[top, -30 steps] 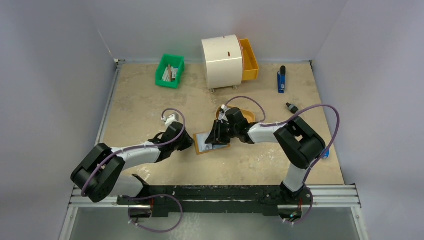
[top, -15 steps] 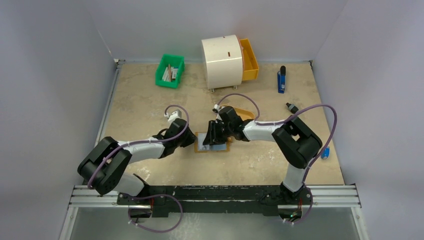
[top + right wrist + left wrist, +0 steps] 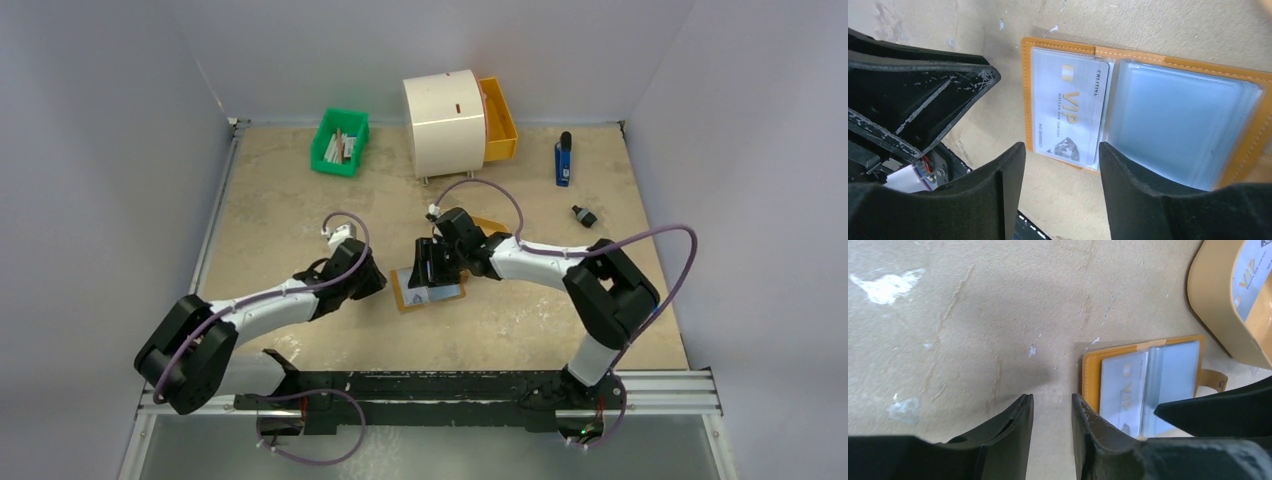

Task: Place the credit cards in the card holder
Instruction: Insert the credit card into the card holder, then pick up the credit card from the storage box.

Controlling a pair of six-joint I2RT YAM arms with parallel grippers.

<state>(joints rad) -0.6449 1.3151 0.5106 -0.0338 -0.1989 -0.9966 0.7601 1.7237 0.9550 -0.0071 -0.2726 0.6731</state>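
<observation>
Lying open on the counter, the card holder has one credit card tucked inside; right claw hovers over it, parted, empty; left claw, slightly parted, empty, sits beside it.

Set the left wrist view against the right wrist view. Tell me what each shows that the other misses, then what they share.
Left wrist only: the orange tray at the upper right, with a second VIP card lying in it. Right wrist only: the full print on the holder's card, including its gold chip and number line. Both: the card holder lying open on the table, that one VIP card in one half and clear sleeves over the other half.
</observation>
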